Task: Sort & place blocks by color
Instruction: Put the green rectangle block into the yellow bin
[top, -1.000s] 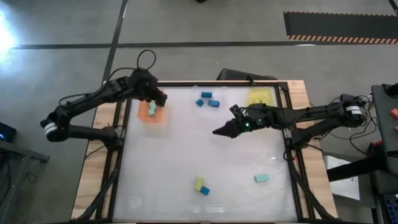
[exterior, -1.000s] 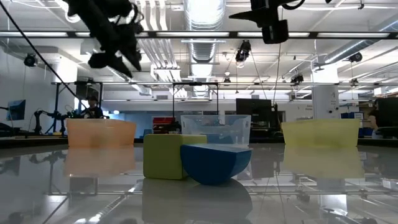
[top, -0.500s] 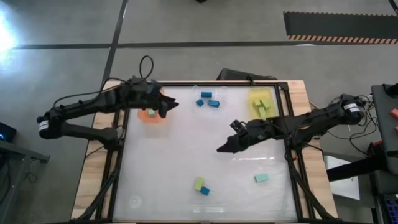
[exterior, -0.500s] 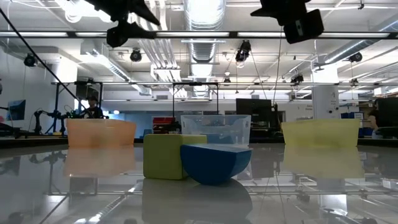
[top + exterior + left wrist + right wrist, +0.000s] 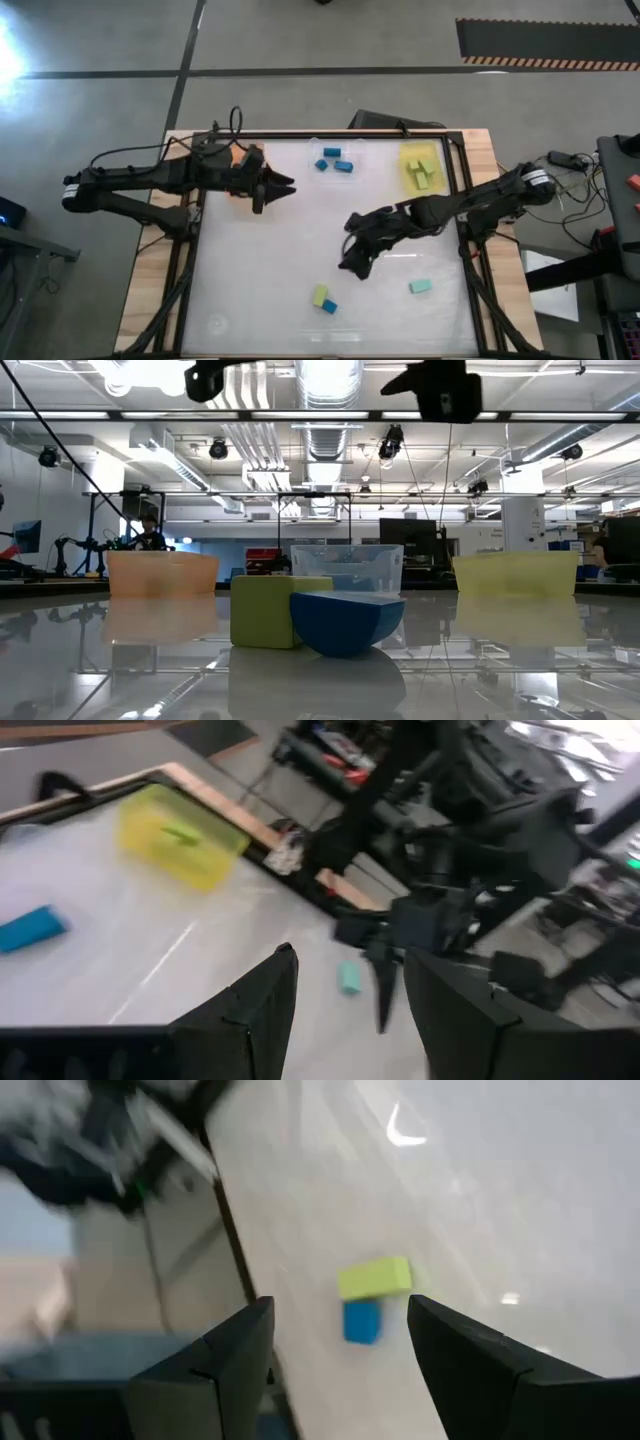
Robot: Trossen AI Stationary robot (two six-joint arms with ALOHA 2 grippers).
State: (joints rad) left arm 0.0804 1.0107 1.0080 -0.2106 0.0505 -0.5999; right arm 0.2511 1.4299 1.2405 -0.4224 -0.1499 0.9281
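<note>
A yellow-green block and a blue block lie touching near the table's front edge; they also show close up in the low view as yellow-green block and blue block. A pale teal block lies to their right. My right gripper hangs open in the air, slanting down toward the pair, which shows past its fingers as yellow-green block and blue block. My left gripper is open and nearly level beside the orange tray, with nothing between its fingers.
At the back stand the orange tray, a clear tray with blue blocks and a yellow tray with yellow-green blocks. The left arm covers most of the orange tray. Bare table lies between the two grippers and at the near left.
My left gripper has swung away from above the orange tray toward the table's middle, risen, and tipped from pointing down to nearly level. My right gripper has moved toward the near edge, closer to the yellow-green and blue blocks, and tipped downward. No block has moved.
</note>
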